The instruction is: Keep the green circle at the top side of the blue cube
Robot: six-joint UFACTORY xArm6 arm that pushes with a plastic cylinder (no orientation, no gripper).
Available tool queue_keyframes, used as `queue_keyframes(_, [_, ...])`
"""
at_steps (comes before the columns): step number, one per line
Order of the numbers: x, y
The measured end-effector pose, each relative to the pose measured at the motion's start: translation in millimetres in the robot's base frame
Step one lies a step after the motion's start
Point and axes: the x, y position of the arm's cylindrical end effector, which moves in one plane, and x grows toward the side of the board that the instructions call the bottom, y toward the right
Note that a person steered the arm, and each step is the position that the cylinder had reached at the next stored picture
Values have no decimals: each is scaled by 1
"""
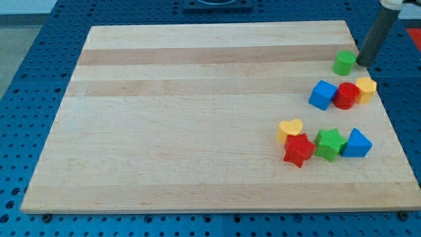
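Camera view: your tip [361, 63] stood just to the view's right of the green circle [343, 62], touching or nearly so; contact could not be confirmed. The rod carried no fingers, so no opening was there to report. The green circle sat on the wooden worktop [197, 118] toward the view's top from the blue cube [322, 95], slightly to the right, and apart from it. Right of the blue cube, touching it, was a red block [345, 95], then a yellow block [366, 87]. Below the cube lay a yellow heart [290, 129], red star [298, 149], green star [329, 143] and blue triangular block [356, 143].
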Motion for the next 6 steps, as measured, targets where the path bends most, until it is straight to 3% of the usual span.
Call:
queue_keyframes(3, [-6, 8])
queue_keyframes(6, [-14, -31])
